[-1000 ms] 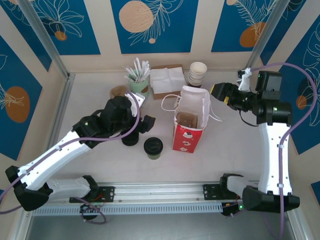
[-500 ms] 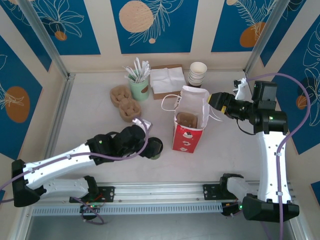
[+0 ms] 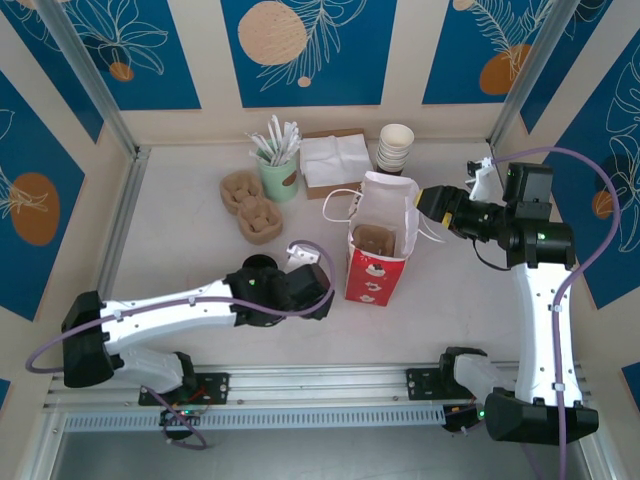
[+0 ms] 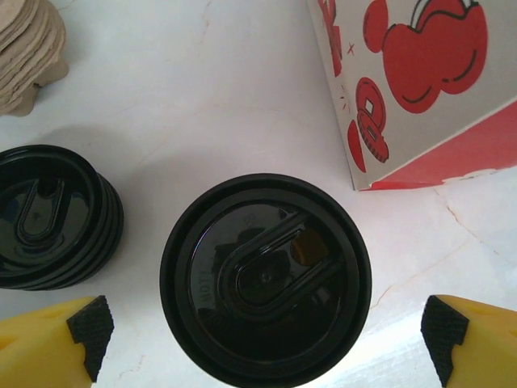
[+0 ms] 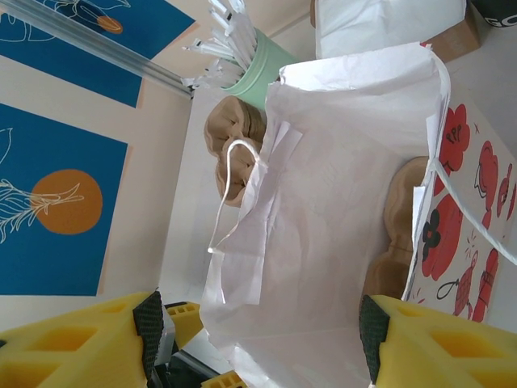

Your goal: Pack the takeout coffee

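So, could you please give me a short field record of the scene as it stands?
target: takeout coffee, lidded, upright on the table beside the red bag
left claw: open, straddling the coffee, pads clear of it
right claw: at the bag's white rim, grip unclear
bag: open, brown cup carrier inside
nearby: stack of lids beside the coffee

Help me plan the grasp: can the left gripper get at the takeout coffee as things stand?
Probably yes. The left gripper hangs open astride the takeout coffee; the stack of lids and the bag stand apart from it on either side.
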`<state>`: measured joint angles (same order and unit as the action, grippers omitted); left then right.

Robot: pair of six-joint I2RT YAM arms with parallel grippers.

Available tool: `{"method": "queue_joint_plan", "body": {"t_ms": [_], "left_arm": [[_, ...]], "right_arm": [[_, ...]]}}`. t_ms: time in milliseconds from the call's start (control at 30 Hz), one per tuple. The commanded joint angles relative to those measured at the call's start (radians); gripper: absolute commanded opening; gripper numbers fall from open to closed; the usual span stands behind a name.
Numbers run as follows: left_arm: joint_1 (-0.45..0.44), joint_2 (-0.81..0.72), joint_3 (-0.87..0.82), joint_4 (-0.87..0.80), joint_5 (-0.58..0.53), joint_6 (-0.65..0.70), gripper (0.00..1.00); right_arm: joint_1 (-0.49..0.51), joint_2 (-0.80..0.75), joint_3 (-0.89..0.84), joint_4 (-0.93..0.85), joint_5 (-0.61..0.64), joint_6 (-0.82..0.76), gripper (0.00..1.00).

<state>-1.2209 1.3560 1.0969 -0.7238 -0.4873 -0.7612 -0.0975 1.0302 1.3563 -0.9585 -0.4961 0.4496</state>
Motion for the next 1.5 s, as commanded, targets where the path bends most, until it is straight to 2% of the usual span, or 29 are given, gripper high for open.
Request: {"method": "queue_joint_plan", "body": {"t_ms": [0, 233, 900, 1267, 1467], "left_arm": [[-0.013, 0.029, 0.051, -0.058, -0.055, -0.064, 0.98], [-0.014, 0.051, 0.044, -0.055, -0.063, -0.102, 0.91], [-0.012, 0.108, 0.029, -0.016, -0.03, -0.103, 0.9], [-0.011, 0.125, 0.014, -0.009, -0.039, -0.115, 0.81], [-0.009, 0.13, 0.004, -0.004, -0.038, -0.12, 0.8]], "right_arm": [[0.007, -0.014, -0.024, -0.023, 0.004, -0.024, 0.68], [0.005, -0.012, -0.035, -0.019, 0.01, -0.029, 0.68], [0.004, -0.002, -0.034, -0.012, 0.009, -0.031, 0.67], [0.001, -0.005, -0.039, -0.023, 0.007, -0.031, 0.68], [-0.001, -0.007, -0.039, -0.026, 0.005, -0.03, 0.68]]}}
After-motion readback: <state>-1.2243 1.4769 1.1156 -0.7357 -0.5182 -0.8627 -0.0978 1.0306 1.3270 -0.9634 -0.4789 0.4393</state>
